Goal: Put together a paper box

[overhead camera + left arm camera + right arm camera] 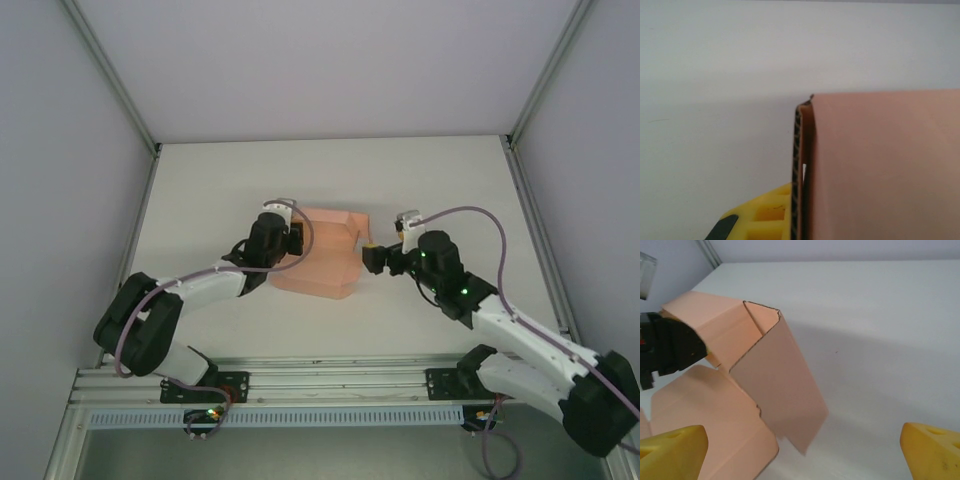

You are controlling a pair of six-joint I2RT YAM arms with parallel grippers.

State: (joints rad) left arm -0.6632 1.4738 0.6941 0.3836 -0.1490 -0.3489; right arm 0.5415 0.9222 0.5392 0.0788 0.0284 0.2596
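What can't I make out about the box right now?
- Top view: the left gripper body hides its fingers' hold on the paper box.
- Left wrist: cardboard hides one finger; box cut off right and below.
- Right wrist: box's lower flaps run off the bottom-left edge.

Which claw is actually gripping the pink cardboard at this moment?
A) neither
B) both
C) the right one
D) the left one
D: the left claw is shut on the paper box, with the cardboard edge pinched beside its yellow finger, while the right claw stands wide open beside the box and grips nothing.
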